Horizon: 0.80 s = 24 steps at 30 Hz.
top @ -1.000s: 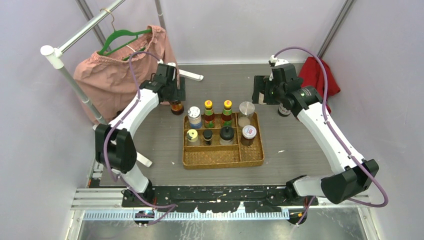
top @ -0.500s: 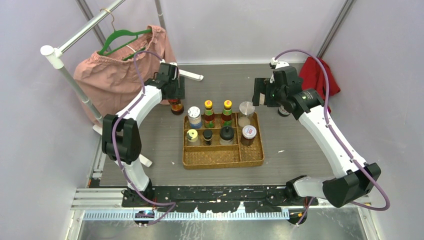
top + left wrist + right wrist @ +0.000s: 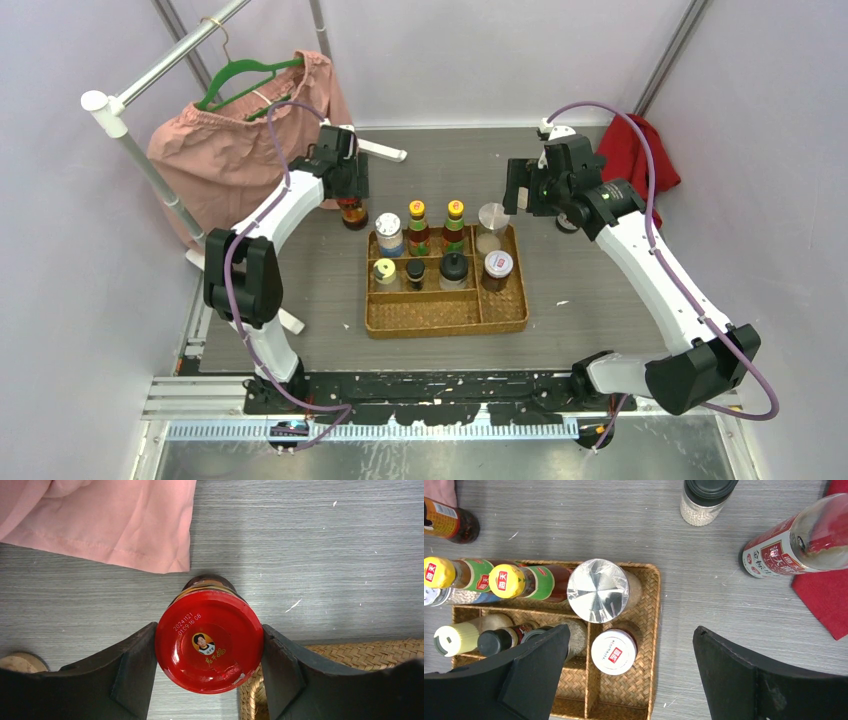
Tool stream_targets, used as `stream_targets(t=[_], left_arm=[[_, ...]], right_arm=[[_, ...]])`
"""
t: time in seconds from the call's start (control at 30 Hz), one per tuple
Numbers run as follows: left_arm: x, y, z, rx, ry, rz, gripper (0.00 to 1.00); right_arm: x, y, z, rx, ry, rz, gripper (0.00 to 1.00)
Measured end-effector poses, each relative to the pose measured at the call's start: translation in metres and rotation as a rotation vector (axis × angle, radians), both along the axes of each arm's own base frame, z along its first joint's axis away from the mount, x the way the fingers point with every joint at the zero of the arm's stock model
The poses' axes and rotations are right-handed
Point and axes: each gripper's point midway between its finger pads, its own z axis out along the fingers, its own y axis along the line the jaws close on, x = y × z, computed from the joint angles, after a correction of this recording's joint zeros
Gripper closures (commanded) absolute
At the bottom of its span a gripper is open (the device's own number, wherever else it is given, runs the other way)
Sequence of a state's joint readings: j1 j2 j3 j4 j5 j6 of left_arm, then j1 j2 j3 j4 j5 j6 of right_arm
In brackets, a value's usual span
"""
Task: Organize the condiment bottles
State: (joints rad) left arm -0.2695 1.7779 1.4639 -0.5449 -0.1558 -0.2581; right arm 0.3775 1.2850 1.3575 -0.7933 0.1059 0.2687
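A dark jar with a red lid [image 3: 209,641] stands on the table just off the far left corner of the woven tray [image 3: 445,315]. My left gripper [image 3: 209,635] is over it, both fingers pressed against the lid's sides; in the top view the jar [image 3: 352,214] sits under that gripper [image 3: 350,192]. In the tray stand two yellow-capped bottles [image 3: 417,210] [image 3: 455,209], a silver-lidded shaker [image 3: 596,590], a white-lidded jar [image 3: 614,651] and several more. My right gripper [image 3: 630,630] hangs open and empty above the tray's right side. A red-labelled bottle [image 3: 794,545] and a black-capped jar [image 3: 706,497] stand outside the tray.
A pink cloth [image 3: 230,140] hangs from a green hanger on a white rack at the far left, its hem close to the held jar [image 3: 110,520]. A red cloth [image 3: 635,150] lies at the far right. The tray's front compartments hold nothing.
The left jaws have closed in onto the red lid. The left arm's elbow swung inward earlier. The right gripper has drifted slightly and stays wide.
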Motion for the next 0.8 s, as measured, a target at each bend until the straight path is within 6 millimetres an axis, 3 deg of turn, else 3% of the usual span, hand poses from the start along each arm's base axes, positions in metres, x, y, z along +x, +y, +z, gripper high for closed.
stream_targets(t=[0.13, 0.33, 0.6, 0.8], left_arm=[[-0.005, 0.001, 0.001, 0.001, 0.019, -0.001, 0.43], [-0.029, 0.004, 0.008, 0.007, 0.081, -0.012, 0.43], [-0.056, 0.005, 0.064, -0.022, 0.020, -0.037, 0.43], [-0.082, 0.001, 0.092, -0.034, -0.008, -0.067, 0.43]], right_arm=[[0.000, 0.000, 0.000, 0.002, -0.001, 0.001, 0.00], [-0.002, 0.000, -0.002, 0.006, 0.002, 0.001, 0.00], [-0.006, 0.002, -0.005, 0.025, 0.005, 0.000, 0.00], [-0.008, 0.002, -0.007, 0.029, 0.010, 0.001, 0.00]])
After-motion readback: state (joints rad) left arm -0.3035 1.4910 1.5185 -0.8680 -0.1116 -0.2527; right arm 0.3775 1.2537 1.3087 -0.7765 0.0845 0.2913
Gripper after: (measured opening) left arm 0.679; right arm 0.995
